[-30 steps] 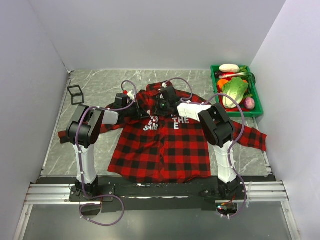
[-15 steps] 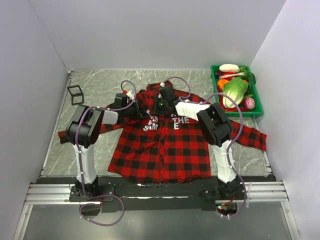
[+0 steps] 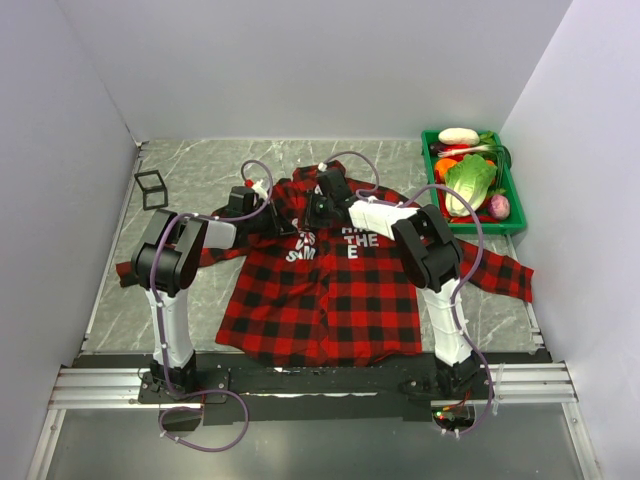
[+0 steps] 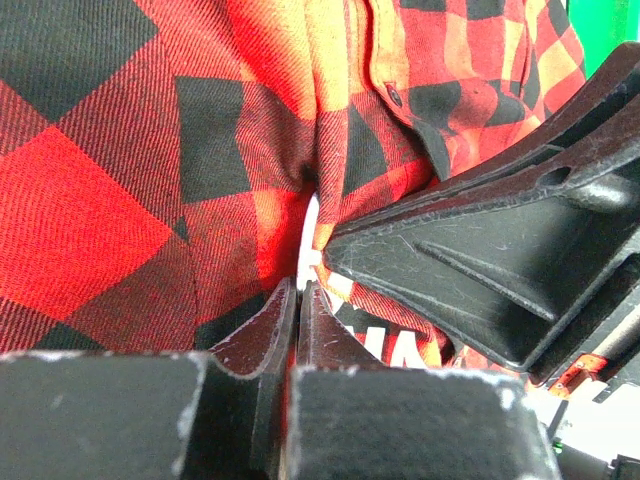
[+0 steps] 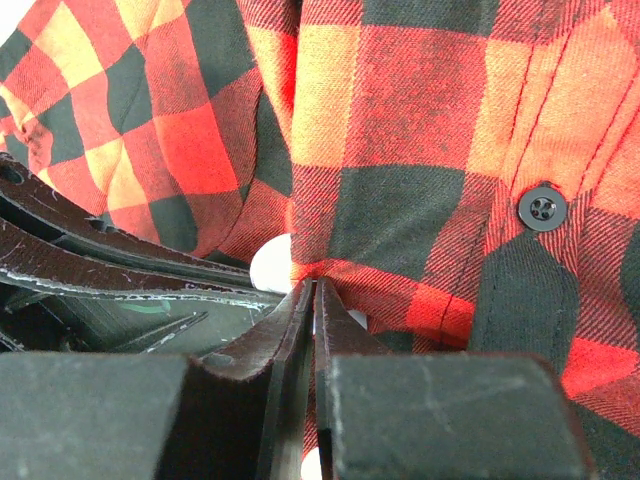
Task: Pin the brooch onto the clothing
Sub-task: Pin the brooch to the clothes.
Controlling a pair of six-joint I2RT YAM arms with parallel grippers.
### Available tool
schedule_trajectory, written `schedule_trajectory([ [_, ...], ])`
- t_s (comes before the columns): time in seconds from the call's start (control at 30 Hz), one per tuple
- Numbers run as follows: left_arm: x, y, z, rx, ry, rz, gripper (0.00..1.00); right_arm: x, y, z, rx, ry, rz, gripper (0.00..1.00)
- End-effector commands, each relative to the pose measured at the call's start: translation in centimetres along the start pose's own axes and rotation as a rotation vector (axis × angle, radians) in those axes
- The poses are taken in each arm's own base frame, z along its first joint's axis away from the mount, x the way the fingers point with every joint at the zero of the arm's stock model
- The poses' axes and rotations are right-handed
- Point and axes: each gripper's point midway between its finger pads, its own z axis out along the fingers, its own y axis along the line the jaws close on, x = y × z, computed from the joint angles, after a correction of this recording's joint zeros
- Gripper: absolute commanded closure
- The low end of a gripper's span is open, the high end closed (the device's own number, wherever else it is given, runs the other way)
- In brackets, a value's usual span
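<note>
The red-and-black plaid shirt [image 3: 330,290] lies flat, front up, with white letters on the chest. My left gripper [image 3: 292,226] and right gripper [image 3: 314,213] meet at the chest just below the collar. In the left wrist view the left gripper [image 4: 300,287] is shut on the thin white brooch, beside a raised fold of the shirt [image 4: 120,200], with the right gripper's black body close at the right. In the right wrist view the right gripper [image 5: 308,287] is shut on a fold of the shirt [image 5: 420,150]. The pale round brooch [image 5: 270,263] shows beside its tips.
A small black wire-frame cube [image 3: 150,188] stands at the far left. A green tray [image 3: 480,229] of vegetables stands at the far right. White walls close in the left, back and right sides. A black shirt button [image 5: 541,207] lies right of the right fingers.
The right gripper has shifted slightly left and farther back over the chest. The left arm and the shirt have hardly moved.
</note>
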Motion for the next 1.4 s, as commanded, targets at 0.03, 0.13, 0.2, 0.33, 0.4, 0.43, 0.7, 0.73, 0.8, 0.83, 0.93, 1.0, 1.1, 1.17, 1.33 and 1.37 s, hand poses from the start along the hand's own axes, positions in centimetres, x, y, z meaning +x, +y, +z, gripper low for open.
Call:
schedule_trajectory([
  [0.03,1.4,-1.1,-0.3,-0.008,0.039,0.093,0.99,0.2,0.8,0.8,-0.004,0.01,-0.026,0.89],
  [0.13,1.6,-1.2,-0.2,-0.007,0.042,0.106,0.99,0.4,0.9,0.9,-0.012,0.03,-0.027,0.89],
  [0.2,1.6,-1.1,-0.2,-0.011,0.045,0.12,0.99,0.6,0.9,1.0,-0.014,0.042,-0.03,0.89],
  [0.33,1.6,-1.2,-0.3,-0.016,0.044,0.148,0.99,0.5,1.0,0.9,-0.015,0.043,-0.034,0.89],
  [0.4,1.5,-1.3,-0.2,-0.016,0.045,0.15,0.99,0.5,1.0,0.8,-0.014,0.048,-0.039,0.89],
  [0.43,1.5,-1.3,-0.1,-0.014,0.049,0.15,0.99,0.7,0.9,0.8,-0.014,0.051,-0.036,0.89],
  [0.7,1.5,-1.3,0.6,-0.011,0.085,0.111,0.99,0.5,0.9,0.3,-0.024,0.038,-0.036,0.89],
  [0.73,1.3,-0.8,0.6,-0.033,0.079,0.102,0.99,0.8,0.8,0.2,-0.026,0.039,-0.034,0.89],
  [0.8,1.4,-0.4,0.4,-0.044,0.085,0.079,0.99,-0.1,1.4,-1.0,-0.042,0.008,-0.038,0.88],
  [0.83,1.3,-0.2,0.3,-0.046,0.084,0.068,0.99,-0.1,0.9,-1.3,-0.035,-0.006,-0.036,0.86],
  [0.93,1.0,-0.3,0.2,-0.041,0.09,0.07,0.99,-1.4,0.9,-3.2,-0.05,-0.064,-0.072,0.73],
  [1.0,1.4,-0.1,0.2,-0.039,0.124,0.066,0.99,-2.6,0.9,-4.5,-0.069,-0.092,-0.101,0.66],
  [1.1,1.5,0.1,0.2,-0.038,0.167,0.059,0.99,-3.5,0.6,-5.6,-0.094,-0.112,-0.149,0.62],
  [1.17,1.0,0.2,0.3,-0.033,0.173,0.053,0.99,-3.9,0.3,-5.9,-0.09,-0.12,-0.197,0.62],
  [1.33,1.0,0.8,0.4,-0.052,0.222,0.034,0.99,-4.5,-0.6,-5.4,-0.058,-0.102,-0.347,0.67],
  [1.37,1.1,0.9,0.3,-0.058,0.226,0.031,0.99,-4.5,-0.7,-5.3,-0.056,-0.096,-0.38,0.69],
])
